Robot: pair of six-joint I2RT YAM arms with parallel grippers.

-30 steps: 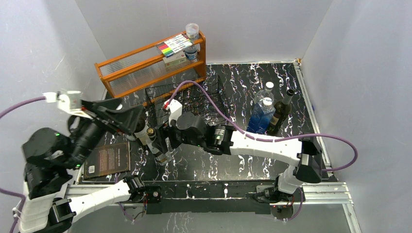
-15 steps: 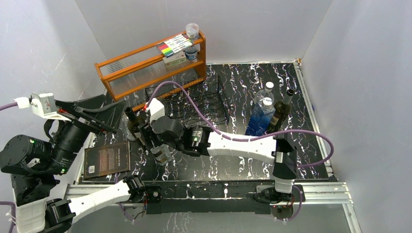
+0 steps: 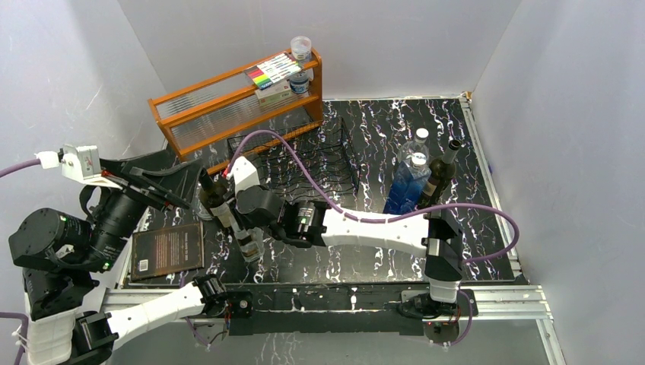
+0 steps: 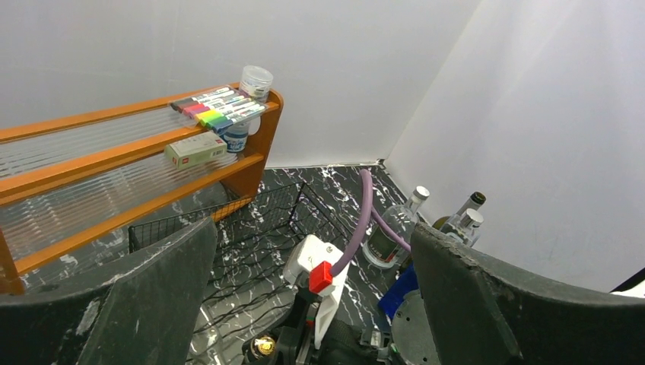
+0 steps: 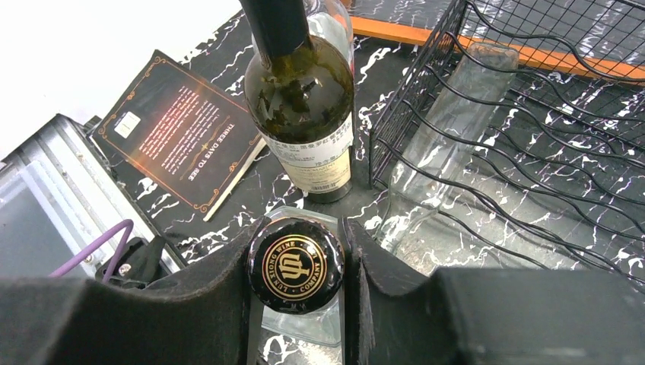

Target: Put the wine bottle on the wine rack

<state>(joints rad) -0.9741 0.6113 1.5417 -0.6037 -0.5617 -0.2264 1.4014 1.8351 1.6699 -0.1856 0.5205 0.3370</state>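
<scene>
A clear glass wine bottle (image 3: 249, 245) stands upright near the table's front, left of centre. Its black cap with a gold emblem (image 5: 297, 266) sits between the pads of my right gripper (image 5: 304, 228), which is shut on it from the right. A dark green bottle (image 5: 304, 99) stands just beyond it, apart from the fingers. The wine rack (image 3: 304, 160), low black wire, is behind and to the right, and its near corner (image 5: 426, 91) is close by. My left gripper (image 3: 163, 182) hangs open and raised at the far left, holding nothing.
A dark book (image 3: 167, 251) lies flat at the front left. The orange wooden shelf (image 3: 228, 106) with markers and small jars stands behind the rack. A blue-and-clear bottle (image 3: 411, 179) and a dark bottle (image 3: 443, 171) stand at the right.
My right gripper slid left over the clear bottle and closed on its cap. The left arm drew back to the left and stayed open.
</scene>
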